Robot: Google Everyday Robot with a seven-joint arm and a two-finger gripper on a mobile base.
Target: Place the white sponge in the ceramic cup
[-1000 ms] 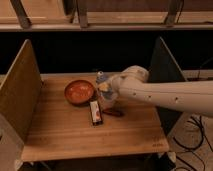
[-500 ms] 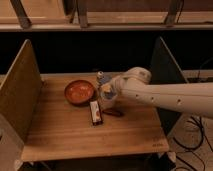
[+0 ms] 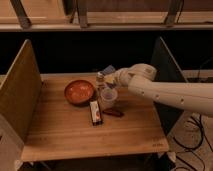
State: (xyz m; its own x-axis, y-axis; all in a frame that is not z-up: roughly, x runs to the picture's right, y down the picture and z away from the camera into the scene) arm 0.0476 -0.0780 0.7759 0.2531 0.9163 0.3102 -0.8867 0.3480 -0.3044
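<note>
The ceramic cup (image 3: 109,96) is small and pale and stands upright on the wooden table, right of the red bowl. The white sponge (image 3: 107,70) looks pale blue-grey. It sits tilted at the tip of my gripper (image 3: 112,77), raised above the table just behind and above the cup. My gripper is shut on the sponge. The pale arm reaches in from the right. The gripper's fingers are mostly hidden by the wrist and the sponge.
A wide red-orange bowl (image 3: 78,91) stands left of the cup. A small capped bottle (image 3: 100,80) stands just behind the cup. A narrow white, red and black packet (image 3: 95,112) and a small red item (image 3: 113,113) lie in front. Upright side panels (image 3: 20,95) flank the table.
The gripper and the sponge have shifted slightly right and up, now above and behind the cup. The other things have not moved.
</note>
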